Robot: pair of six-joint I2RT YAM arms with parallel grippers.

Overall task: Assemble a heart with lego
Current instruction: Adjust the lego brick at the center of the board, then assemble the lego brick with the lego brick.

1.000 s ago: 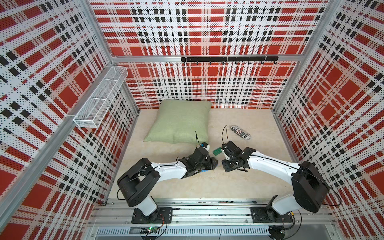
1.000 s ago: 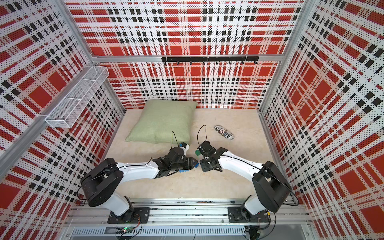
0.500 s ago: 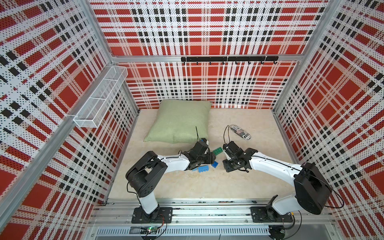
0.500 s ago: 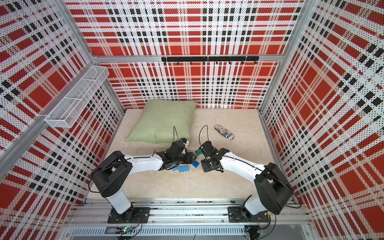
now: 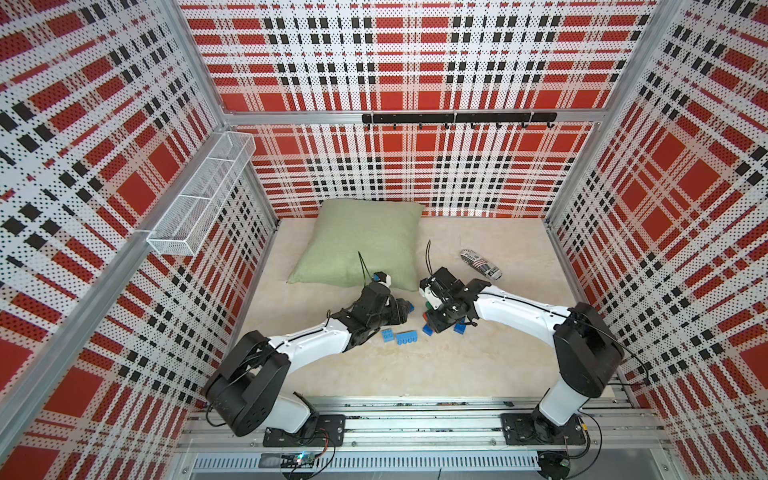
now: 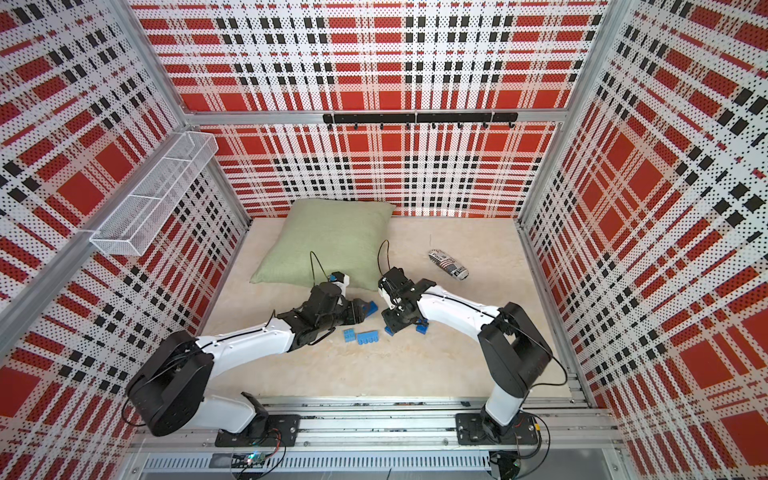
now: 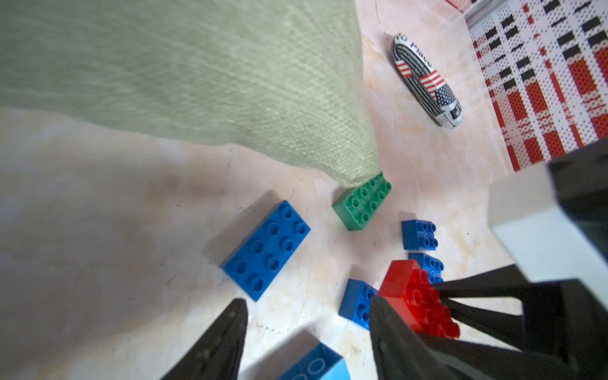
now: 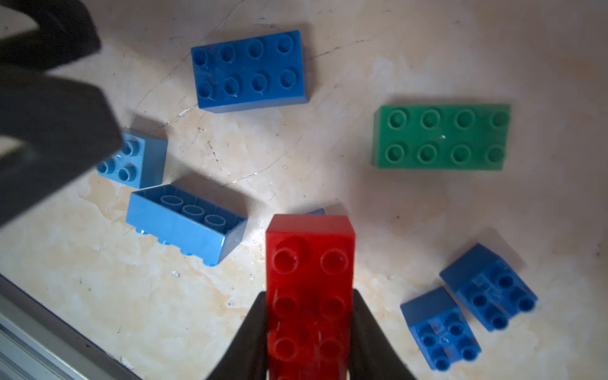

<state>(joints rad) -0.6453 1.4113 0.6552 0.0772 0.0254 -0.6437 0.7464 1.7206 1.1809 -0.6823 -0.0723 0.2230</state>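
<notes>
Clamping the red brick (image 8: 309, 256) by its long sides, the right gripper (image 8: 309, 296) held it studs-up over the table (image 8: 329, 164). The left gripper (image 7: 306, 302) stood open, nothing between its jaws, near the dark blue eight-stud brick (image 7: 267, 250). The other lego lay loose and separate around them: the green brick (image 7: 363, 202) just beside the pillow (image 7: 197, 82), and the overturned light blue brick (image 8: 184, 223).

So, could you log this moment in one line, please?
left gripper open | right gripper shut on red brick | green brick loose
</notes>
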